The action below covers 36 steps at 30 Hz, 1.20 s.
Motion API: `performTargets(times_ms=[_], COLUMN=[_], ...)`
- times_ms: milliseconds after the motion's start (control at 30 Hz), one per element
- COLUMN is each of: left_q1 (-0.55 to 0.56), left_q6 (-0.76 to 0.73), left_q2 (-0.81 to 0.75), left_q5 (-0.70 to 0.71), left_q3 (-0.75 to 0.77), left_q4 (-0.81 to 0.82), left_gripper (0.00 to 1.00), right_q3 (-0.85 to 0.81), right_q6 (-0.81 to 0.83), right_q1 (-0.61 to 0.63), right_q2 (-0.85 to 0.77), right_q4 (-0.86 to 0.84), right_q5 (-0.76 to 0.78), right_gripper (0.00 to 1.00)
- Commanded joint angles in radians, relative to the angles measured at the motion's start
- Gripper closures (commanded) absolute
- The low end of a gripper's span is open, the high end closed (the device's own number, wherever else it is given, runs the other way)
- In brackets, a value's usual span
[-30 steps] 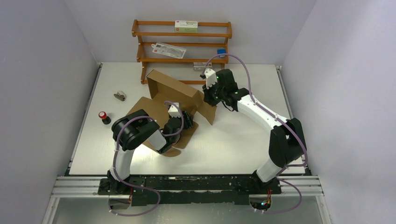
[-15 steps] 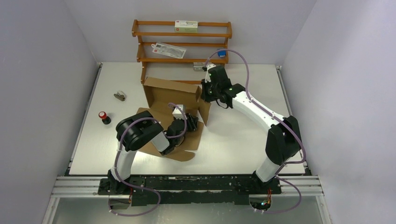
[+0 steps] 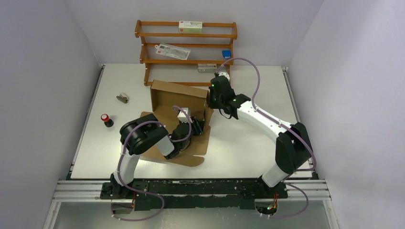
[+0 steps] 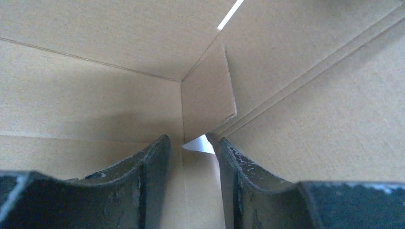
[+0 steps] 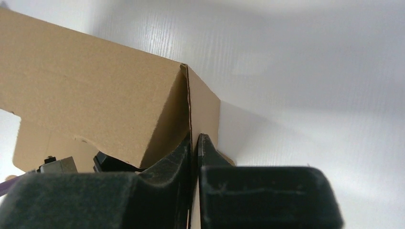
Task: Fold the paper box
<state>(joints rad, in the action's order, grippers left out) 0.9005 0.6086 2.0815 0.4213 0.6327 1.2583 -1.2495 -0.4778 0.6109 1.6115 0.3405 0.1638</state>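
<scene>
The paper box (image 3: pixel 177 95) lies partly formed mid-table, its back wall and right side wall standing up and its front flaps flat. My left gripper (image 3: pixel 197 126) is down inside it near the right wall. In the left wrist view that gripper (image 4: pixel 193 143) is open, with only the box's walls, floor and a small corner flap (image 4: pixel 208 95) ahead of its fingers. My right gripper (image 3: pixel 210 102) reaches in from the right. It is shut on the top edge of the box's right wall (image 5: pixel 204 112), close to the back corner, with the thin cardboard pinched between its pads (image 5: pixel 195 139).
A wooden rack (image 3: pixel 143 52) with small packets and a blue item (image 3: pixel 226 53) stands at the back of the table, just behind the box. A red-capped object (image 3: pixel 106 119) and a small grey object (image 3: pixel 123 98) lie to the left.
The right arm swung the side wall inward and up, and the box turned square to the table. The left gripper narrowed a little and shifted right inside the box.
</scene>
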Motion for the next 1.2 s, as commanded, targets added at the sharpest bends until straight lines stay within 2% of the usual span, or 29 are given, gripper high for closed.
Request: performTargets(times_ms=[0, 333, 433, 633, 900, 1033, 1167], left_q1=[0.015, 0.013, 0.014, 0.01, 0.01, 0.002, -0.002], left_q6=[0.037, 0.056, 0.053, 0.045, 0.005, -0.019, -0.025], left_q2=[0.009, -0.03, -0.068, -0.178, -0.343, -0.416, -0.432], left_q5=[-0.065, -0.078, -0.076, -0.066, -0.04, -0.026, -0.021], left_q3=[-0.03, -0.092, -0.106, -0.146, -0.185, -0.185, -0.197], left_q4=[-0.028, 0.0, -0.015, -0.081, -0.276, -0.456, -0.531], left_gripper=[0.53, 0.57, 0.56, 0.51, 0.45, 0.43, 0.45], right_q3=[0.075, 0.147, 0.169, 0.213, 0.21, 0.202, 0.187], right_q6=[-0.131, -0.117, -0.11, -0.109, -0.065, -0.028, -0.032], right_q1=[0.021, 0.044, 0.043, 0.044, 0.043, 0.041, 0.042], right_q2=[-0.051, -0.14, -0.167, -0.179, -0.176, -0.168, -0.145], right_q4=[-0.119, -0.225, -0.25, -0.278, -0.23, -0.185, -0.152], right_q5=[0.074, 0.034, 0.021, 0.003, -0.011, 0.002, -0.002], right_gripper=[0.9, 0.6, 0.57, 0.57, 0.58, 0.61, 0.67])
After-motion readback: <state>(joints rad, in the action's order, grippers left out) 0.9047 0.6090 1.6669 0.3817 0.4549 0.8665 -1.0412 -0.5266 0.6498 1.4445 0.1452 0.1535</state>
